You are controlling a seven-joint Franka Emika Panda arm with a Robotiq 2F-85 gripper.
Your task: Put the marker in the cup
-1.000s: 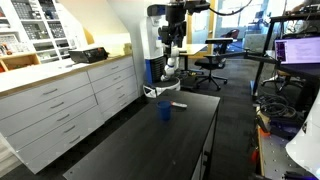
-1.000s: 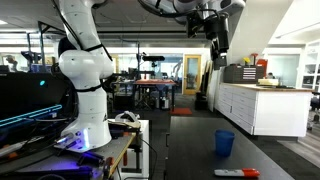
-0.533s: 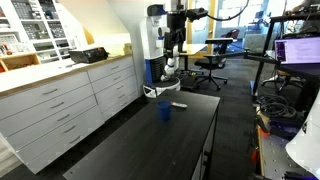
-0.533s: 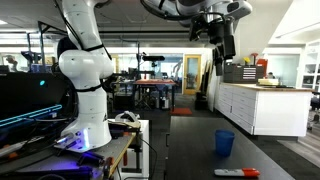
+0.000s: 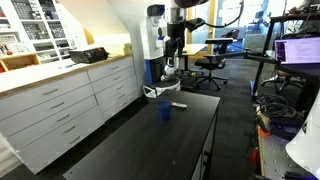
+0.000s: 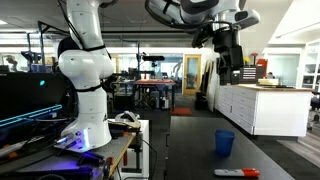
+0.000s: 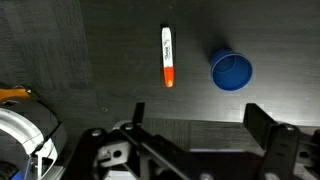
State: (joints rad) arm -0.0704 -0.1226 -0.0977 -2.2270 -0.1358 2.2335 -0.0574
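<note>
In both exterior views the arm reaches in from the top of the frame. Its end effector [image 5: 172, 48] [image 6: 236, 68] hangs high above the black counter [image 5: 140, 145], pointing downward and well clear of everything on it. In the wrist view the end effector [image 7: 200, 120] enters from the bottom edge. Its two dark fingers [image 7: 263, 122] are spread wide with nothing between them.

The marker [image 7: 167, 56] lies flat on the counter in the upper middle of the wrist view, running nearly straight up and down the frame. It has a white body with dark print and an orange end toward the bottom. The cup [image 7: 231, 71] stands upright to its right, apart from it. It is blue and round, and its open mouth faces the camera.

In an exterior view the cup [image 5: 166, 112] sits near the centre of the frame, on the far part of the counter. The marker [image 5: 176, 104] lies just beyond it, close to the far edge. Bare black surface fills the lower centre, and white drawer cabinets [image 5: 60, 105] run along the left. In an exterior view the cup [image 6: 225, 143] stands at lower right with the marker [image 6: 237, 173] below it, near the bottom edge.
</note>
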